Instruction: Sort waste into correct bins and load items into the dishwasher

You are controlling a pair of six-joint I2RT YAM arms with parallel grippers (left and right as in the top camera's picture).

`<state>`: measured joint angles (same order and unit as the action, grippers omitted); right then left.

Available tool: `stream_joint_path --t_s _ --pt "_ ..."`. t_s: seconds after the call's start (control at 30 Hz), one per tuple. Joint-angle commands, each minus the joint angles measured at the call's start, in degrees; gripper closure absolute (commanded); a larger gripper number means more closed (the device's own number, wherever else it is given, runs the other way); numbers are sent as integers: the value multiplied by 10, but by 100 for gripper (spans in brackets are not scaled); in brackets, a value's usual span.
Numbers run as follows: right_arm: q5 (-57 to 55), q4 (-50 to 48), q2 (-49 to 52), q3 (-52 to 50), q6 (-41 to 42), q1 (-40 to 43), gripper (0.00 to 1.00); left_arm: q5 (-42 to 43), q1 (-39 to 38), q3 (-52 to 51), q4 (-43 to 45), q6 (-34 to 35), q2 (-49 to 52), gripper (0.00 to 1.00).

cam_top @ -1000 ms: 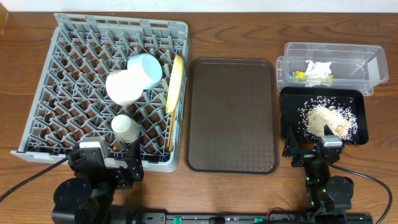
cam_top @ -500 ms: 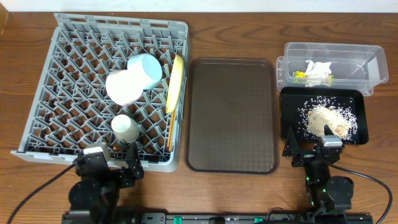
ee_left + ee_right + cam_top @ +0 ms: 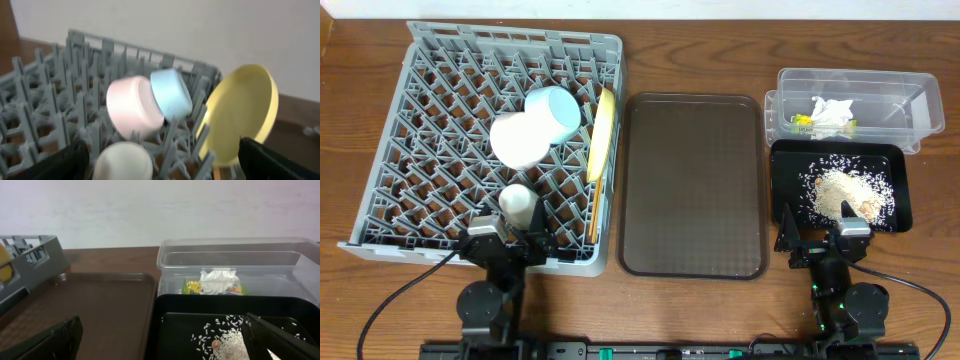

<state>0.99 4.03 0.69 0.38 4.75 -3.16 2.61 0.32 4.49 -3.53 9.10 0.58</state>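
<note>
The grey dish rack (image 3: pixel 420 215) holds the light blue bowl (image 3: pixel 552 112), the pinkish-white bowl (image 3: pixel 520 140), the small white cup (image 3: pixel 518 200), the yellow plate (image 3: pixel 603 130) standing on edge, and the chopsticks (image 3: pixel 592 215). My left gripper (image 3: pixel 508 243) is open and empty at the rack's front edge, just before the cup (image 3: pixel 124 160). The clear tub (image 3: pixel 900 110) holds the white napkin (image 3: pixel 833 112) and the green-and-yellow wrapper (image 3: pixel 803 122). The black tray (image 3: pixel 782 190) holds the rice scraps (image 3: pixel 845 192). My right gripper (image 3: pixel 820 240) is open and empty at the black tray's front edge.
The brown serving tray (image 3: pixel 692 185) lies between the rack and the bins. In the left wrist view the plate (image 3: pixel 242 115) leans at the right of both bowls. In the right wrist view the tub (image 3: pixel 230 255) stands behind the black tray (image 3: pixel 170 305).
My left arm has moved down and a little forward at the rack's front edge by the cup. The right arm has not moved.
</note>
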Motion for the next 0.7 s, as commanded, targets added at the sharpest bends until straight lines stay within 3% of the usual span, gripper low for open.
stream_joint_path --t_s 0.0,0.17,0.27,0.67 --pt "-7 3 -3 -1 -6 -3 1 -1 3 -40 58 -37 -5 5" --pt "-7 3 -3 -1 -6 -3 1 14 3 -43 43 -96 -5 4" --pt "-7 3 -3 -1 -6 -3 1 14 2 -43 -6 -83 -5 4" --pt "-7 3 -3 -1 -6 -3 1 14 3 -43 -2 -69 -3 4"
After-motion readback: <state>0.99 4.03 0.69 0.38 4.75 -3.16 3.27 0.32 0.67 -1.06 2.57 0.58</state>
